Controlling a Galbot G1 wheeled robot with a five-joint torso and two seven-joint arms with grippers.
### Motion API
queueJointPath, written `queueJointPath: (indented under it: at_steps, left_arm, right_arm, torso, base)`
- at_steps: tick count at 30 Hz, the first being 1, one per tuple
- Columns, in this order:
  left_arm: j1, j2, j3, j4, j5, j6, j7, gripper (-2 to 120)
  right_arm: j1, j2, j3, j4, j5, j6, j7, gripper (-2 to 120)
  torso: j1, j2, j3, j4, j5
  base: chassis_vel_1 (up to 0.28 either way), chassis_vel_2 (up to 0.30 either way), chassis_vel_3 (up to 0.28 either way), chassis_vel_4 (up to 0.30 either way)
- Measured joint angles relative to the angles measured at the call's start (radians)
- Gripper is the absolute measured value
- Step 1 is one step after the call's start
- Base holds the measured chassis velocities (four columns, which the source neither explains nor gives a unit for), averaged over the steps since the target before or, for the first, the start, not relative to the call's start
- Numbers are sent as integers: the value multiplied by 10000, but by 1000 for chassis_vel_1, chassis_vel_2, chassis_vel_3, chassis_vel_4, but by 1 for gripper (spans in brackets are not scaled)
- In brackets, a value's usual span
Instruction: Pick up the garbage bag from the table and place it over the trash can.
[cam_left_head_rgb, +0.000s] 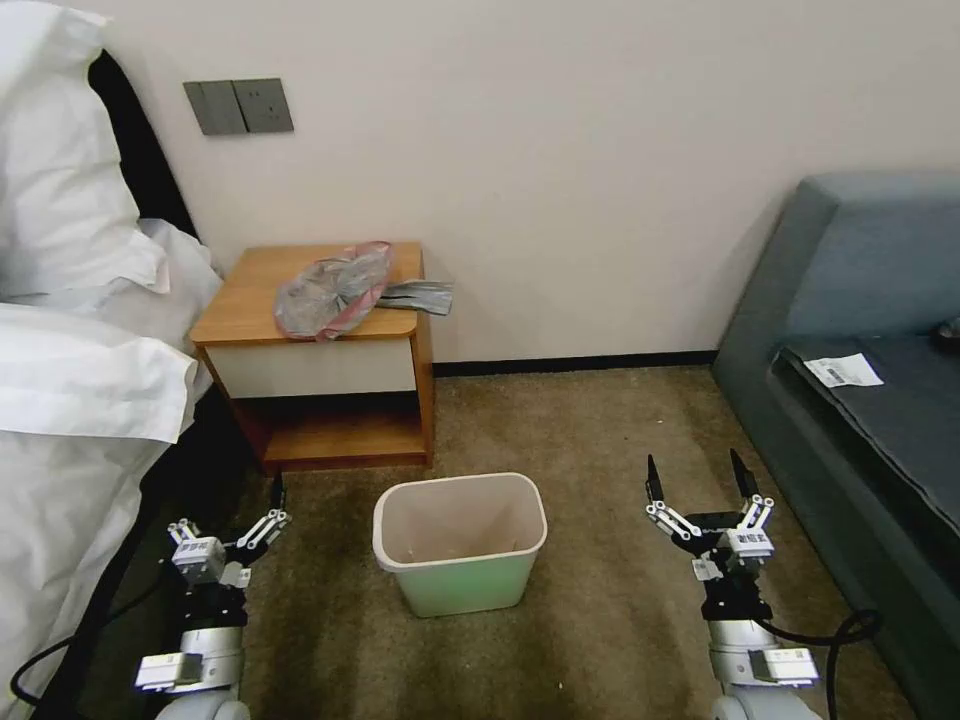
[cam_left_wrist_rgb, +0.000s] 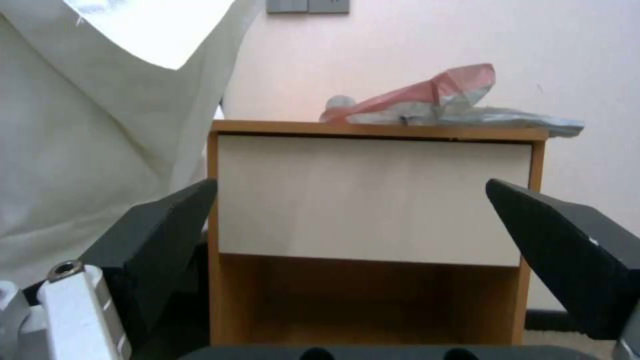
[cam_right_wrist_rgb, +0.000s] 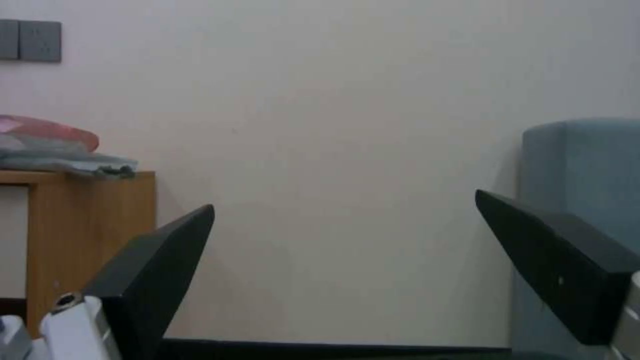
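Note:
The garbage bag (cam_left_head_rgb: 335, 288), crumpled grey plastic with a pinkish-red edge, lies on top of the table (cam_left_head_rgb: 250, 300), an orange-brown nightstand against the wall. One end of the bag hangs past the table's right edge. The pale green trash can (cam_left_head_rgb: 460, 545) stands on the carpet in front of the table, with its beige inside showing. My left gripper (cam_left_head_rgb: 230, 515) is open, low and left of the trash can. My right gripper (cam_left_head_rgb: 694, 468) is open, low and right of it. In the left wrist view the open left gripper (cam_left_wrist_rgb: 352, 183) faces the table's white drawer front (cam_left_wrist_rgb: 373, 200), with the garbage bag (cam_left_wrist_rgb: 427, 102) on top. The right wrist view has the open right gripper (cam_right_wrist_rgb: 344, 200) facing the wall, beside the table (cam_right_wrist_rgb: 87, 225) with the garbage bag (cam_right_wrist_rgb: 53, 147) on it.
A bed with white bedding (cam_left_head_rgb: 70, 400) lies close on the left, touching the nightstand's side. A grey-blue sofa (cam_left_head_rgb: 860, 330) with a paper slip (cam_left_head_rgb: 843, 371) stands at the right. Brown carpet (cam_left_head_rgb: 600, 440) stretches between them. Grey wall sockets (cam_left_head_rgb: 238, 106) sit above the nightstand.

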Motion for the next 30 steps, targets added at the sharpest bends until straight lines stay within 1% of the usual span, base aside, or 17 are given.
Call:
queueJointPath:
  at_steps: [30]
  left_arm:
    - [0, 0, -1, 0, 0, 1, 0, 100]
  right_arm:
    - [0, -1, 0, 0, 0, 0, 1, 100]
  torso:
    - [0, 0, 0, 0, 0]
  base:
    - [0, 0, 0, 0]
